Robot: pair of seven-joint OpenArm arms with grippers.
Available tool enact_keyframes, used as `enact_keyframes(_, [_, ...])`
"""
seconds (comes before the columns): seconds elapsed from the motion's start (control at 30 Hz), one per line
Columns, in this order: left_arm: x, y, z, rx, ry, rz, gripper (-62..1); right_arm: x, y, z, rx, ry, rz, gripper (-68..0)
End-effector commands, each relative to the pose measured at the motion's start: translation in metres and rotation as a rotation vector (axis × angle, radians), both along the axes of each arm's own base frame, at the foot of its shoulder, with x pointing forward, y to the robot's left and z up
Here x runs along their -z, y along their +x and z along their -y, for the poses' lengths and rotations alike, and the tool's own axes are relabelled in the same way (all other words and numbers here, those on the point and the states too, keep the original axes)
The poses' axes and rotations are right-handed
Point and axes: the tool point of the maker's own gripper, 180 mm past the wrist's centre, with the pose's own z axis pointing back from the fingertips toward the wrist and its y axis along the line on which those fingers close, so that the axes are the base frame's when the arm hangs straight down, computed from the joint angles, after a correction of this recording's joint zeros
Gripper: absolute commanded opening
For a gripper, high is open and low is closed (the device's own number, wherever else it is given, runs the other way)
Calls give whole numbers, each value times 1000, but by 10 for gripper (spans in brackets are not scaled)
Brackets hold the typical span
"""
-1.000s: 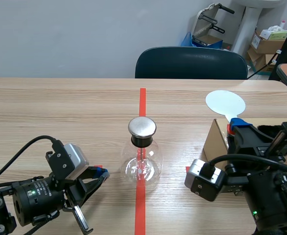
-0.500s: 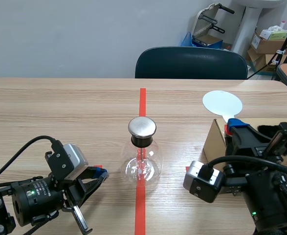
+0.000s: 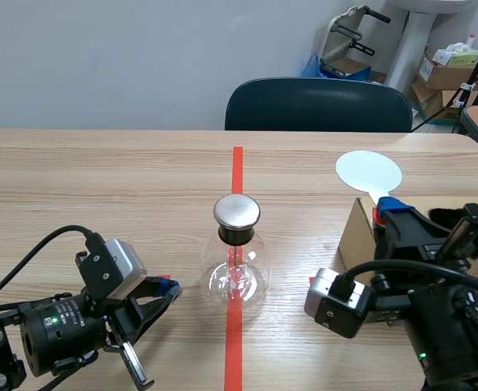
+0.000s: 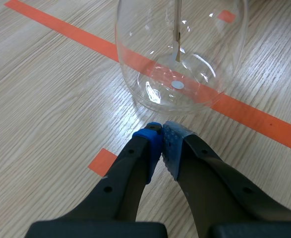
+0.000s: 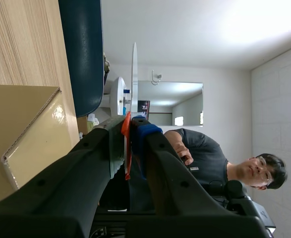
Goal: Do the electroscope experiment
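Wooden table (image 3: 100,187), office clutter behind. We see the electroscope (image 3: 237,273), a glass flask with a metal cap (image 3: 237,211), upright on the centre tape line. The left gripper (image 4: 161,143) sits low just beside the glass, pads pressed together on nothing; parked, we judge. The right gripper (image 5: 130,130) is clamped on a white disc paddle (image 3: 369,171), held flat over a cardboard box (image 3: 354,232), likely ready to bring to the cap.

We see the glass electroscope (image 3: 237,265) upright on the red tape (image 3: 237,167), steel-capped — white disc paddle (image 3: 369,171) pinched in the right claw (image 3: 383,212).
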Motion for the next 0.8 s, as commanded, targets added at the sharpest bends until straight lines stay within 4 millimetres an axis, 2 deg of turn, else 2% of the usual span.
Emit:
enact_keyframes(0.0, [-6,1,0,3,-16,14,-582,-11,4,0,-2,10,37,-667])
enact_keyframes(0.2, [-9,-2,-3,28,-25,2,-571,-13,1,7,5,74,44,-667])
enact_keyframes(0.3, [-17,-8,-3,65,-54,-6,-467,-14,-2,15,0,93,42,-667])
enact_keyframes(0.43, [-38,-17,-3,130,-114,0,-321,-15,-5,28,11,93,48,-667])
enact_keyframes(0.6, [-66,-27,-2,187,-170,-7,-245,-21,-7,41,28,78,77,-667])
enact_keyframes(0.77, [-90,-35,-4,223,-212,-28,-229,-15,-9,49,19,50,76,-667])
